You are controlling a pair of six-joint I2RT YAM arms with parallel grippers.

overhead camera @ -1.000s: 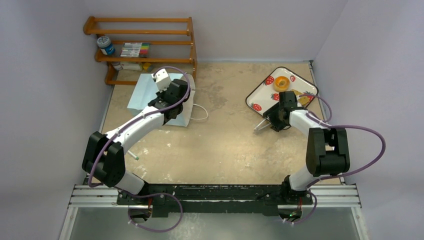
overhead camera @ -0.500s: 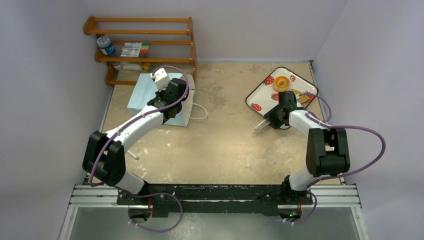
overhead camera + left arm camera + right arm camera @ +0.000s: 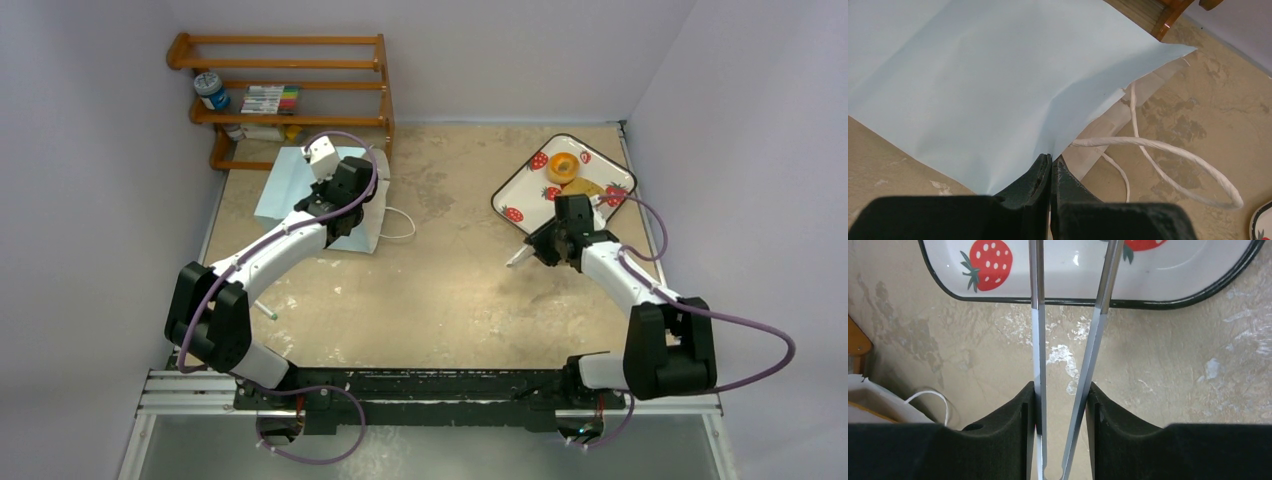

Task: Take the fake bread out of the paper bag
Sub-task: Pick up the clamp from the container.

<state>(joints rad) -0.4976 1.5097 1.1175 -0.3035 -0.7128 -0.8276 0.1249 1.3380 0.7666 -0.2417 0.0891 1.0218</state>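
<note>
While the paper bag (image 3: 973, 75) lies flat near the far-left corner of the surface (image 3: 440, 290), right in front of the wooden rack (image 3: 290, 90), the left gripper (image 3: 1050, 167) has its fingers pressed tight together on the bag's edge, pinching the pale blue paper just beside the mouth. The paper creases right where the tips meet. The mouth faces the middle of the surface, and the white cord handles (image 3: 1168, 150) flop out onto it. I can't tell from any view whether there's anything inside the bag.

Over by the far-right corner sits the strawberry-patterned tray (image 3: 520, 190). There's an orange bagel ring (image 3: 562, 167) on it, toward its far side, and a tan piece (image 3: 590, 187) just beside that. I can't make out exactly what the tan one is.

The right gripper (image 3: 1062, 387) is clamped on a pair of metal tongs (image 3: 1037, 340), one finger against each arm. The tong arms stand a little apart and run out over the near rim of the tray. Their tips are cut off at the top of the wrist view, so no idea if they're touching anything.
</note>
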